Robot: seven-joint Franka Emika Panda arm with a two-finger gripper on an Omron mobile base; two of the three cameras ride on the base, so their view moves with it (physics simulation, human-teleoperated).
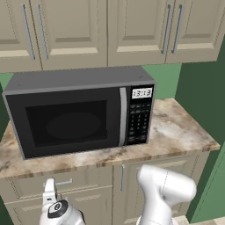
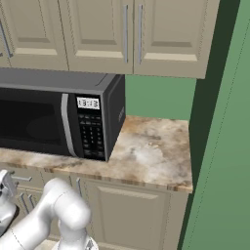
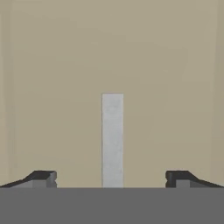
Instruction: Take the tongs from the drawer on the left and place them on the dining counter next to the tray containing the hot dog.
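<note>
The beige drawer sits shut under the marble worktop at the left, with its short silver bar handle on the front. In the hand view the drawer front is close ahead and the handle runs up the middle. My gripper is open, one dark fingertip on each side of the handle, not touching it. From the base views the gripper hangs just in front of the drawer. The tongs are hidden. The dining counter, tray and hot dog are out of view.
A black microwave stands on the marble worktop, with bare top to its right. Beige wall cabinets hang above and cabinet doors with vertical handles sit below. A green wall closes the right side.
</note>
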